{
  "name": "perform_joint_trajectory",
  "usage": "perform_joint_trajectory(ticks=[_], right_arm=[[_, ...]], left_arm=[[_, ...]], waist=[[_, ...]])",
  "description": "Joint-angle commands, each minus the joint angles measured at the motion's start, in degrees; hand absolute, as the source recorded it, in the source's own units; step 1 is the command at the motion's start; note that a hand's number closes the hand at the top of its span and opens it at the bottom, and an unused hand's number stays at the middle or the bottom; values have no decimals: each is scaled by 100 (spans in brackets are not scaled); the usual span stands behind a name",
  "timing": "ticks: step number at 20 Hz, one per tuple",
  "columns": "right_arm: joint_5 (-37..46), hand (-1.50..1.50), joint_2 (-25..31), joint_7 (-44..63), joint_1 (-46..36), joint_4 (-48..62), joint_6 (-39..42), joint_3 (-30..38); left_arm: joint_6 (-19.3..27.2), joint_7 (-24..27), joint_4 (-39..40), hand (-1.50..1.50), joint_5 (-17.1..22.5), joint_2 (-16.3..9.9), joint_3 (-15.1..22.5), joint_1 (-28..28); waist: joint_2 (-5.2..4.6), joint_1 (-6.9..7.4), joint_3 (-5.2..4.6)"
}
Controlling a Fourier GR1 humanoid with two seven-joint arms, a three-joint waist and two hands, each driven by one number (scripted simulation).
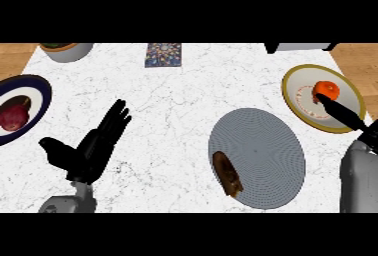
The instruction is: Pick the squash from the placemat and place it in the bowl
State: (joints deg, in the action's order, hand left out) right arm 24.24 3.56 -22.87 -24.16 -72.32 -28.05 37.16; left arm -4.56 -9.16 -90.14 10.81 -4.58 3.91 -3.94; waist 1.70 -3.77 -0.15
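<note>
– Right of the placemat (258,150), up in the gold-rimmed bowl (348,86), sits a round orange thing that I take for the squash (326,90). Agreed?

– Agreed, though a long brown thing (228,173) lies on the placemat's lower left edge, and I can't name it. If that were the squash, the job would hardly be begun.

– What of the right robot hand (341,114)?

– It reaches over the bowl from the side away from the placemat, its tip touching the squash. Whether it has hold of it or has let go, I cannot tell.

– So where's the danger?

– In the withdrawal, I'd judge. If the squash clings to the hand, a pull back could drag it over the rim onto the surface (177,115). The bowl looks shallow and the squash round, so a nudge might roll it out.

– And the bowl itself?

– A sideways sweep could catch its near rim and shove it further from the placemat.

– The left robot hand (94,145)?

– Well left of the placemat, open, fingers up, resting with nothing in it. No trouble there.
</note>
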Motion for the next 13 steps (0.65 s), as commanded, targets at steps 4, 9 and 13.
perform_joint_trajectory(ticks=[4, 9, 13], right_arm=[[-655, 150, -347, -354, 2114, -1433, -177, -1334], [-1262, 150, -353, -589, 3607, -1969, -546, -2553], [-1504, 150, -355, -990, 4869, -1851, -897, -3804]], left_arm=[[5, 18, 20, 0, 25, -43, -95, -28], [-28, -7, 37, 0, 111, -64, -164, 15], [14, 104, 29, 0, -60, -10, -19, 136]], waist=[[10, -67, 10], [-1, -116, 25], [-43, -118, 41]])
